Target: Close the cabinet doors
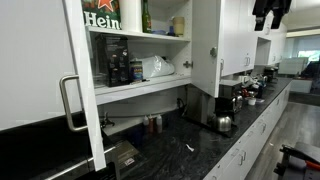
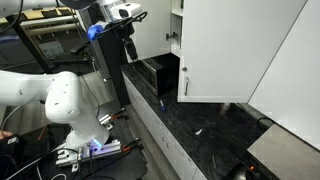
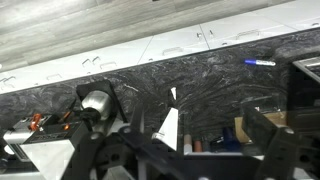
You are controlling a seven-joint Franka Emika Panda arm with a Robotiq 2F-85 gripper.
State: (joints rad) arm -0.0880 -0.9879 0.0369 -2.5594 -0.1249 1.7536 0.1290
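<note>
The cabinet doors both stand open. In an exterior view one white door [image 1: 40, 70] fills the near left with its silver bar handle [image 1: 70, 102], and the second door [image 1: 207, 45] swings out at the middle. Between them the shelves [image 1: 140, 85] show a green box, bottles and a bag. From the opposite side the doors [image 2: 235, 50] [image 2: 298, 80] hang over the black countertop [image 2: 205, 125], one with its handle [image 2: 184, 85] facing me. My gripper [image 1: 270, 12] [image 2: 128, 14] hangs high, away from both doors. In the wrist view my gripper [image 3: 185, 150] is open and holds nothing.
A coffee machine [image 1: 222, 108] and a kettle [image 1: 224, 123] stand on the counter beyond the cabinet. A black box [image 2: 158, 72] sits on the countertop below an open cabinet door. A blue pen [image 3: 258, 62] lies on the counter. Lower white cabinet fronts [image 3: 170, 45] run beneath.
</note>
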